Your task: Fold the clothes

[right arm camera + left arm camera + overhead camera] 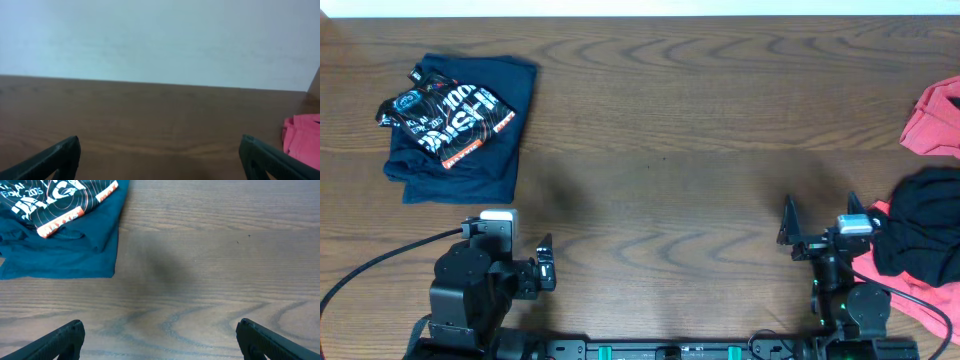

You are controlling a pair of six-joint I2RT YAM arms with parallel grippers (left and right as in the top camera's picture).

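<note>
One table (pixel 670 120). Clothes, four or five: one patterned black jersey (pixel 448 112), one navy garment (pixel 490 165), one plain black garment (pixel 920 220), and two coral-red patches (pixel 932 118) (pixel 920 292), possibly separate garments. Two robot arms: left arm (pixel 470 290), right arm (pixel 850 300).

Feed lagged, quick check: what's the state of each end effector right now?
Left end effector: open, holding nothing.
Right end effector: open, holding nothing.

A brown wood-grain table (pixel 670 120) meets a pale wall (pixel 160 40)
</note>
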